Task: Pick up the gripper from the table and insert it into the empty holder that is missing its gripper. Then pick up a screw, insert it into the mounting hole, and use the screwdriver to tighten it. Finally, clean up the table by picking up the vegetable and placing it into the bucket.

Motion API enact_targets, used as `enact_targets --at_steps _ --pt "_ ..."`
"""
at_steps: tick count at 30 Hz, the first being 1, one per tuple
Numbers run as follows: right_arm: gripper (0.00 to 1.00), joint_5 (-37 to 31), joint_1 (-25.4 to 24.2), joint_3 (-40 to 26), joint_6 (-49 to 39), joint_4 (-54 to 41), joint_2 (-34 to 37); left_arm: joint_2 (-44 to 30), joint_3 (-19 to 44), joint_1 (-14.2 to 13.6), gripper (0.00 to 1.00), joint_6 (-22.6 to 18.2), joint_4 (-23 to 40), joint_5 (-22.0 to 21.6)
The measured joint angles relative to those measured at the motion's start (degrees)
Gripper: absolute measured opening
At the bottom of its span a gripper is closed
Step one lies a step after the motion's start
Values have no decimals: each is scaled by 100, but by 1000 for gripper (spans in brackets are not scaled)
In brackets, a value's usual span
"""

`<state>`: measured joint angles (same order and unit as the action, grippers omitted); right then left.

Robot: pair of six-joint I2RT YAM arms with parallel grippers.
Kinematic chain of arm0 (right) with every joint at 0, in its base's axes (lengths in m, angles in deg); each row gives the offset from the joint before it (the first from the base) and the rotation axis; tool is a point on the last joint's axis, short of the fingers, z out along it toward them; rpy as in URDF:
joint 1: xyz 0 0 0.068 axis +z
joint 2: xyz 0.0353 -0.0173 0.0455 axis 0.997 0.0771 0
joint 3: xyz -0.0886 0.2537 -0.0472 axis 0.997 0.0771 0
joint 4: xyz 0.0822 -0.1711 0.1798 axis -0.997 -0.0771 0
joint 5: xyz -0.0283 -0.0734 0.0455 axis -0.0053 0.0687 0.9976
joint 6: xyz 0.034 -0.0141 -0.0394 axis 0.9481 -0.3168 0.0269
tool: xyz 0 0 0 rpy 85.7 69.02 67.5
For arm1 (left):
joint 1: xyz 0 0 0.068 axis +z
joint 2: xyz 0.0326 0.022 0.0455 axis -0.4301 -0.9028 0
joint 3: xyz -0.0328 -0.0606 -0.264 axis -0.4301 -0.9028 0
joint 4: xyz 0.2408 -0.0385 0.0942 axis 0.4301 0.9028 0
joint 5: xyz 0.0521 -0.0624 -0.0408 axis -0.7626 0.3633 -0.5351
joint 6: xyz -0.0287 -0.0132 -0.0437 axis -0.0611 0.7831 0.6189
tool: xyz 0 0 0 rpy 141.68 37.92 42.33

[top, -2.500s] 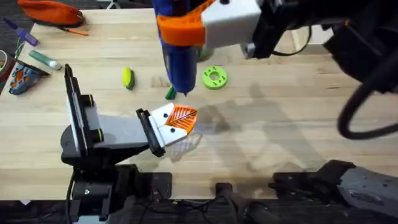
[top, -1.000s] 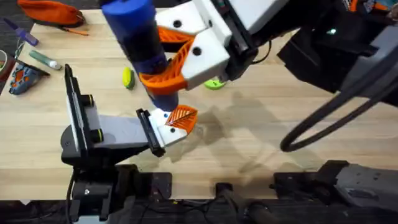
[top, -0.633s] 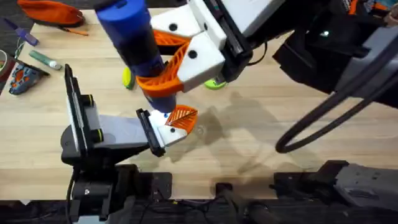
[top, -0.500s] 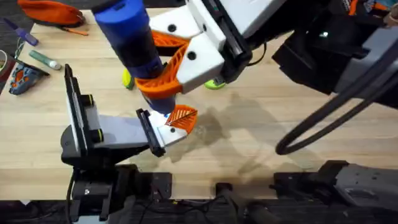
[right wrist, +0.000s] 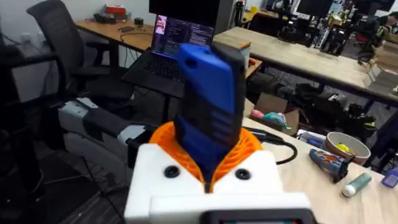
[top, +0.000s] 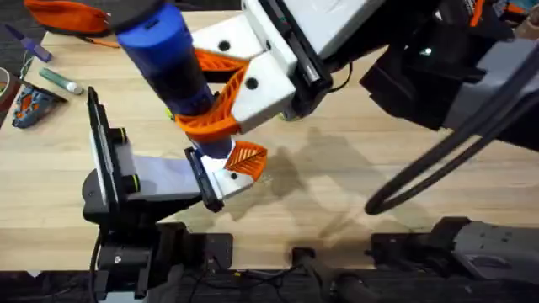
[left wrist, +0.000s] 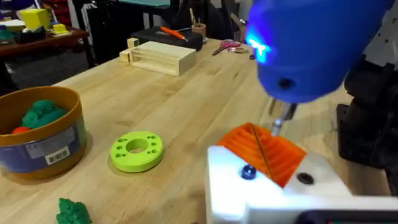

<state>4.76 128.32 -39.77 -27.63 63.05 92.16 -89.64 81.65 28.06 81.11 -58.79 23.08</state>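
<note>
the right gripper (top: 221, 99) hangs close under the overhead camera, reaching across from the right side, its orange ribbed pads (top: 226, 108) pinching the blue screwdriver (top: 164, 55) around its body; in the right wrist view the screwdriver (right wrist: 210, 118) stands upright between the two white fingers (right wrist: 166, 171). in the left wrist view the screwdriver (left wrist: 311, 50) shows a lit blue lamp on its body and its thin metal tip (left wrist: 279, 119) points down at the orange gripper (left wrist: 264, 149), the tip at or just above the ribbed orange face; contact cannot be confirmed. the orange gripper (top: 247, 158) is seated in the white holder (top: 226, 178) at the end of the left arm, which lies low along the near left of the table (top: 362, 194). a blue screw head (left wrist: 248, 172) and a dark hole beside it show on the holder's white face (left wrist: 280, 190). whether the left gripper's fingers are spread or pressed together cannot be told. the mustard bucket (left wrist: 38, 144) stands on the table well apart from the holder, with green and red items inside. a green disc (left wrist: 137, 150) with holes lies between bucket and holder, and a small green vegetable (left wrist: 73, 211) lies on the wood just beside the bucket, outside it
</note>
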Motion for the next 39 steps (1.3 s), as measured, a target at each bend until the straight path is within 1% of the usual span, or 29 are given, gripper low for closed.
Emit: enact_targets --at_steps 5,19,26,39 --pt "23 -2 0 0 2 3 180 -1 0 0 6 0 0 0" --pt "23 2 0 0 -39 5 206 1 0 0 6 0 0 0" --pt "23 -2 0 0 -39 0 429 1 0 0 6 0 0 0" --pt "23 0 0 0 -54 -8 431 0 0 0 6 0 0 0"
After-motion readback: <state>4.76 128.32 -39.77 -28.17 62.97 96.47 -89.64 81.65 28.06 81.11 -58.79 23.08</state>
